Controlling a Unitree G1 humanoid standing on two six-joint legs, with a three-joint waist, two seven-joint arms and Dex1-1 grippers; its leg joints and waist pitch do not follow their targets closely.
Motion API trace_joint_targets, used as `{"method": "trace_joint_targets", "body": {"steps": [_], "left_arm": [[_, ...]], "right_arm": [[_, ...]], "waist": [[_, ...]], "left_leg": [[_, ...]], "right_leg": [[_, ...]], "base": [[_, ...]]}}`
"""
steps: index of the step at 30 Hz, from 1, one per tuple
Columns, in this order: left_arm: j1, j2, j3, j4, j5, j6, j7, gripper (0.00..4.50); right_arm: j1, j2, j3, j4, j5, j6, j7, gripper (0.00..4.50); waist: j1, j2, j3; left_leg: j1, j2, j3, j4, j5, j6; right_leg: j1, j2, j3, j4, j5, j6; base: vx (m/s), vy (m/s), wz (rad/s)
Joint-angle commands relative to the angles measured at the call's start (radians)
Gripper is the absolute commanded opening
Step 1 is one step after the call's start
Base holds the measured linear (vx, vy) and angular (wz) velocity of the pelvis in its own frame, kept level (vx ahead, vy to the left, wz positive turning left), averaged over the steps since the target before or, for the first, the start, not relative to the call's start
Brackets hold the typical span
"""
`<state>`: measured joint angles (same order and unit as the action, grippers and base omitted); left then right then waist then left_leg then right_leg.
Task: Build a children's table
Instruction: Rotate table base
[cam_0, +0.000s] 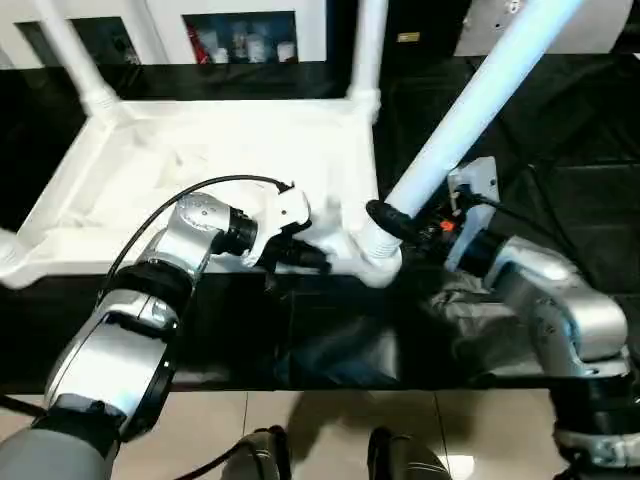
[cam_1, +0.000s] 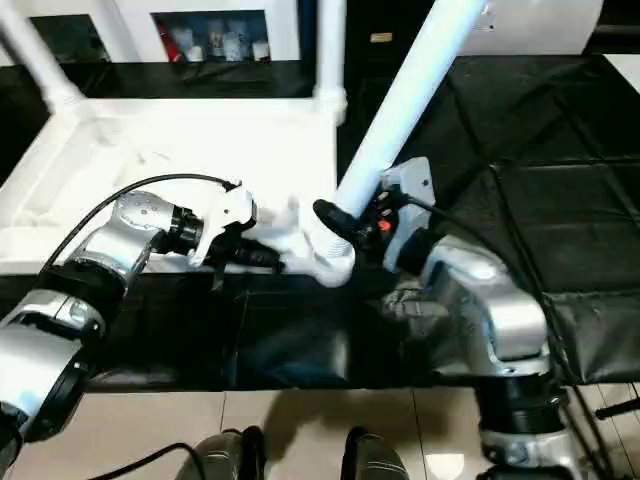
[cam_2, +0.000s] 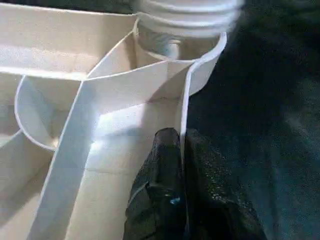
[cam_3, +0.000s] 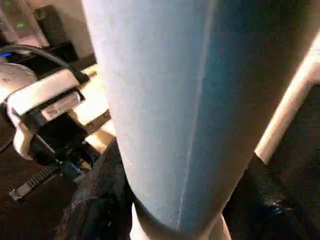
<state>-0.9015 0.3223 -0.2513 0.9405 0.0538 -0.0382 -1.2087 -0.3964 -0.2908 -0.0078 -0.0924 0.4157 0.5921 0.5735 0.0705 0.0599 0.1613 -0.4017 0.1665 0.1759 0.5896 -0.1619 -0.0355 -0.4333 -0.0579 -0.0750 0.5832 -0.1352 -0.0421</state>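
**No legible text**

No word, brand, number or sign can be read anywhere in the views. A pale label (cam_3: 59, 106) is seen on the black camera housing of the left wrist, but its print is too blurred to be made out. Small packages (cam_0: 240, 45) are seen behind the cabinet glass; their markings cannot be deciphered either.

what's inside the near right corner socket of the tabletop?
Nothing yet; the threaded end of a leg, held by the right gripper, is just above it.
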Motion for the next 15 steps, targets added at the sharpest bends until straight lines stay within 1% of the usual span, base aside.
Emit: {"method": "trace_joint_targets", "body": {"steps": [1, 2, 3, 4, 5, 6, 7, 8, 9, 10, 11, 12, 13, 14, 15], "left_arm": [[0.049, 0.023, 0.079, -0.047, -0.007, 0.162, 0.169, 0.00], [0.049, 0.023, 0.079, -0.047, -0.007, 0.162, 0.169, 0.00], [0.059, 0.015, 0.103, -0.071, -0.026, 0.195, 0.196, 0.00], [0.059, 0.015, 0.103, -0.071, -0.026, 0.195, 0.196, 0.00], [0.098, -0.005, 0.149, -0.168, -0.058, 0.297, 0.255, 0.00], [0.144, -0.018, 0.162, -0.268, -0.061, 0.368, 0.292, 0.00], [0.151, -0.019, 0.163, -0.282, -0.061, 0.378, 0.298, 0.00], [0.175, -0.024, 0.159, -0.328, -0.057, 0.389, 0.309, 0.00], [0.208, -0.031, 0.145, -0.393, -0.060, 0.374, 0.302, 0.00], [0.208, -0.031, 0.145, -0.393, -0.060, 0.374, 0.302, 0.00], [0.235, -0.031, 0.123, -0.445, -0.063, 0.353, 0.273, 0.00], [0.240, -0.027, 0.114, -0.451, -0.057, 0.342, 0.267, 0.00], [0.259, -0.007, 0.070, -0.474, -0.030, 0.274, 0.232, 0.00], [0.260, -0.005, 0.069, -0.476, -0.029, 0.273, 0.230, 0.00], [0.278, 0.024, 0.027, -0.503, 0.002, 0.251, 0.199, 0.00]], "right_arm": [[-0.002, 0.018, 0.012, -0.047, -0.020, 0.054, -0.064, 1.91], [-0.002, 0.018, 0.012, -0.047, -0.020, 0.054, -0.064, 1.91], [-0.003, 0.024, 0.014, -0.054, -0.021, 0.073, -0.080, 1.91], [-0.003, 0.024, 0.014, -0.054, -0.021, 0.073, -0.080, 1.91], [-0.009, 0.035, 0.034, -0.069, -0.029, 0.120, -0.110, 1.91], [-0.019, 0.053, 0.044, -0.068, -0.028, 0.136, -0.127, 1.91], [-0.021, 0.056, 0.045, -0.067, -0.028, 0.138, -0.130, 1.91], [-0.028, 0.067, 0.046, -0.059, -0.031, 0.135, -0.141, 1.91], [-0.036, 0.089, 0.039, -0.042, -0.034, 0.101, -0.157, 1.91], [-0.036, 0.089, 0.039, -0.042, -0.034, 0.101, -0.157, 1.91], [-0.043, 0.112, 0.022, -0.021, -0.027, 0.041, -0.159, 1.91], [-0.044, 0.114, 0.019, -0.018, -0.027, 0.038, -0.163, 1.91], [-0.050, 0.122, 0.007, -0.005, -0.044, 0.007, -0.183, 1.91], [-0.050, 0.122, 0.007, -0.005, -0.045, 0.002, -0.183, 1.91], [-0.054, 0.115, 0.007, -0.006, -0.073, -0.007, -0.207, 1.91]], "waist": [[0.004, 0.003, -0.095], [-0.003, 0.006, -0.094], [-0.003, 0.006, -0.094], [-0.003, 0.006, -0.094], [-0.020, -0.014, -0.096], [-0.025, -0.015, -0.096], [-0.026, -0.011, -0.096], [-0.026, -0.011, -0.096], [-0.029, -0.011, -0.096], [-0.031, -0.009, -0.096], [-0.027, -0.005, -0.096], [-0.026, -0.003, -0.092], [-0.022, -0.001, -0.092], [-0.022, -0.001, -0.092], [-0.018, 0.008, -0.092]], "left_leg": [[0.022, 0.055, -0.029, -0.065, -0.189, 0.048], [0.019, 0.053, -0.030, -0.065, -0.185, 0.049], [0.019, 0.053, -0.030, -0.065, -0.185, 0.049], [0.019, 0.053, -0.030, -0.065, -0.185, 0.049], [0.016, 0.051, -0.028, -0.063, -0.153, 0.059], [0.011, 0.048, -0.028, -0.061, -0.131, 0.071], [0.011, 0.051, -0.029, -0.060, -0.121, 0.077], [0.011, 0.051, -0.029, -0.060, -0.121, 0.077], [0.015, 0.049, -0.025, -0.058, -0.120, 0.096], [0.013, 0.050, -0.025, -0.059, -0.117, 0.098], [0.020, 0.051, -0.022, -0.059, -0.123, 0.100], [0.022, 0.054, -0.022, -0.062, -0.134, 0.098], [0.023, 0.056, -0.026, -0.065, -0.145, 0.093], [0.023, 0.056, -0.026, -0.065, -0.145, 0.093], [0.029, 0.061, -0.026, -0.067, -0.152, 0.079]], "right_leg": [[0.081, -0.096, 0.051, -0.066, -0.268, -0.224], [0.081, -0.095, 0.050, -0.067, -0.270, -0.226], [0.081, -0.095, 0.050, -0.067, -0.270, -0.226], [0.081, -0.095, 0.050, -0.067, -0.270, -0.226], [0.085, -0.094, 0.052, -0.065, -0.251, -0.226], [0.086, -0.095, 0.052, -0.062, -0.234, -0.229], [0.086, -0.098, 0.053, -0.060, -0.227, -0.234], [0.086, -0.098, 0.053, -0.060, -0.227, -0.234], [0.076, -0.093, 0.053, -0.069, -0.253, -0.219], [0.076, -0.092, 0.053, -0.068, -0.254, -0.215], [0.069, -0.090, 0.053, -0.072, -0.266, -0.206], [0.065, -0.088, 0.053, -0.073, -0.277, -0.199], [0.064, -0.088, 0.054, -0.073, -0.289, -0.187], [0.064, -0.088, 0.054, -0.073, -0.289, -0.187], [0.058, -0.088, 0.056, -0.070, -0.283, -0.178]], "base": [[0.000, 0.000, 0.00], [0.000, 0.000, 0.00], [0.000, 0.000, 0.00], [0.000, 0.000, 0.00], [0.000, 0.000, 0.00], [0.000, 0.000, 0.00], [0.000, 0.000, 0.00], [0.000, 0.000, 0.00], [0.000, 0.000, 0.00], [0.000, 0.000, 0.00], [0.000, 0.000, 0.00], [0.000, 0.000, 0.00], [0.000, 0.000, 0.00], [0.000, 0.000, 0.00], [0.000, 0.000, 0.00]]}}
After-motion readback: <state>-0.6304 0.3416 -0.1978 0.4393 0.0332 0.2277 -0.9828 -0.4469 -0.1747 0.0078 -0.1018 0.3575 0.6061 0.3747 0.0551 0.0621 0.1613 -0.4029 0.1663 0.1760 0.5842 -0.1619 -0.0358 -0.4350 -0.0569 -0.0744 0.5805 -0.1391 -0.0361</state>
